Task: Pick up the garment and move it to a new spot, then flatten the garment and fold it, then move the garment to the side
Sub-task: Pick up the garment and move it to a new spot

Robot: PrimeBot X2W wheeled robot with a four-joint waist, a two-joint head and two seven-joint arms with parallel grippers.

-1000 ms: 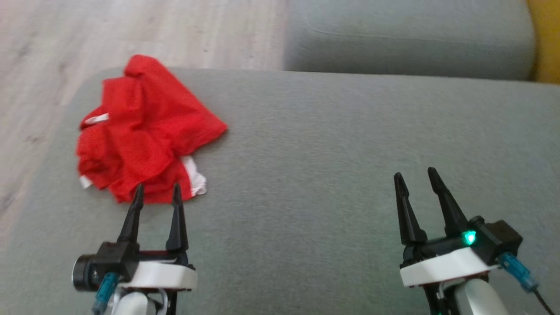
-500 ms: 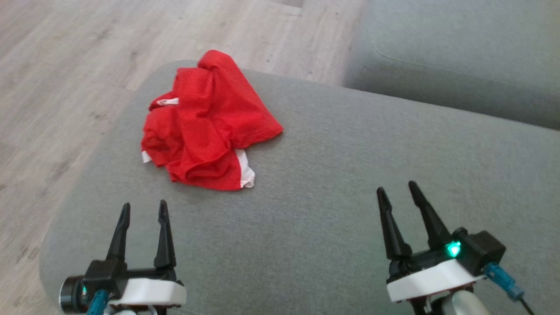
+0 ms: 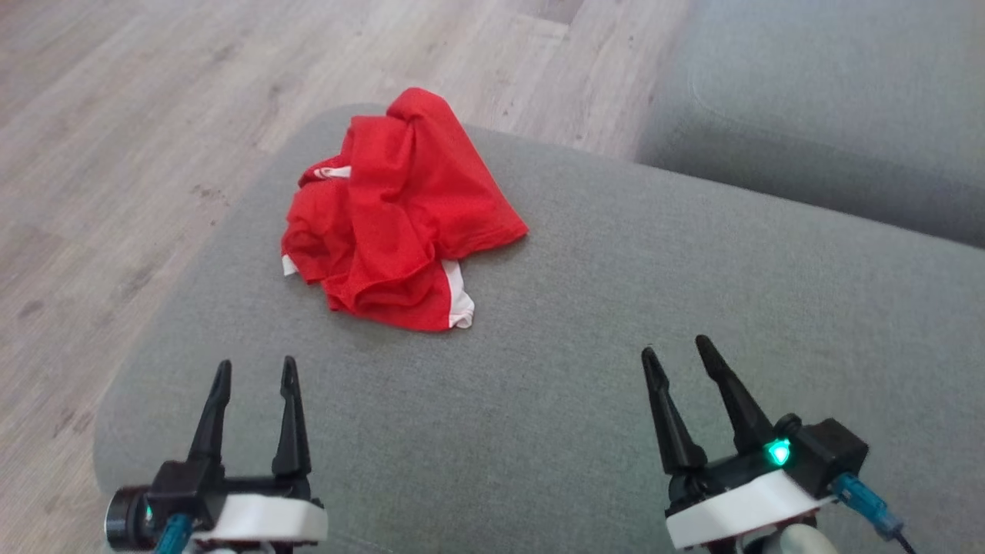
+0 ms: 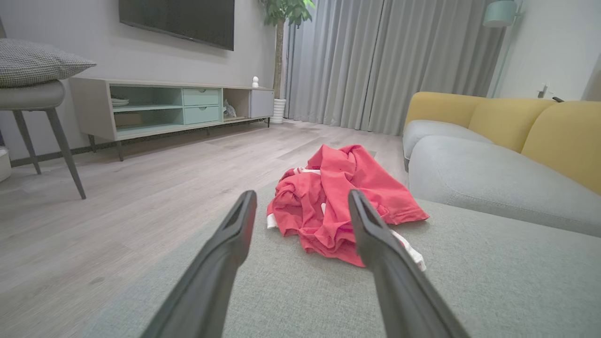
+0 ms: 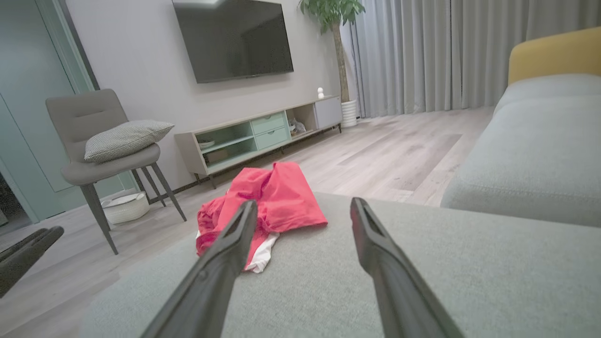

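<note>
Item: red garment (image 3: 400, 223) with white trim, crumpled in a heap on the far left part of the grey sofa seat (image 3: 616, 323), close to its rounded edge beside the wooden floor (image 3: 115, 115). Left tool (image 3: 255, 365): fingers spread, empty, near side of the heap, not touching. Right tool (image 3: 675, 346): fingers spread, empty, well to the right.

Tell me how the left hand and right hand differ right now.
The left hand lies nearer the red garment; the right hand is farther off. The left hand points nearly straight up the head view; the right hand leans left. Both are open and empty.
</note>
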